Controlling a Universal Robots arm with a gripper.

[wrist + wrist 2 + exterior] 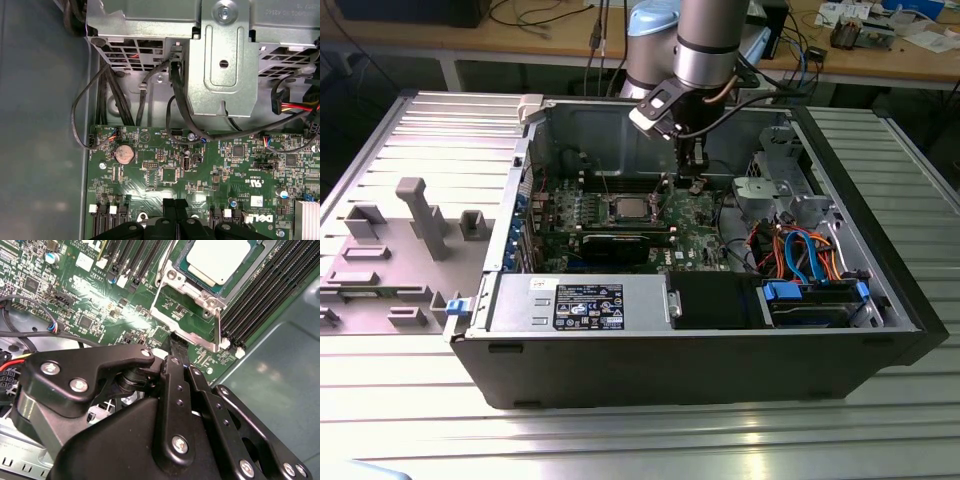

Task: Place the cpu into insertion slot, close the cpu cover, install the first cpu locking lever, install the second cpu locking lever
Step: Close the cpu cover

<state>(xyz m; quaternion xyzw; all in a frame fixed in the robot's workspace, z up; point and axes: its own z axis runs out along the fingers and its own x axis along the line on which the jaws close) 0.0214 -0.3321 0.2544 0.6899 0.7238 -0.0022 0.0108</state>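
Grey plastic fixture tray (380, 260) on ribbed metal table (640, 440), left side. Open black computer case (700, 370) mid-table. Inside, small flat silver-grey square cpu (628, 208) sits in grey-rimmed square insertion slot (611, 207), centre of green motherboard (705, 215). Thin grey metal cpu cover (197, 287) frames chip. Black gripper (692, 185) hangs just beside slot, toward exterior view's right, near board's edge. Fingertips (169, 206) pressed together, holding nothing.

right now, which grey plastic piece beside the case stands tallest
The grey plastic post with the flat cap; the squat hollow grey brackets either side stand far lower.
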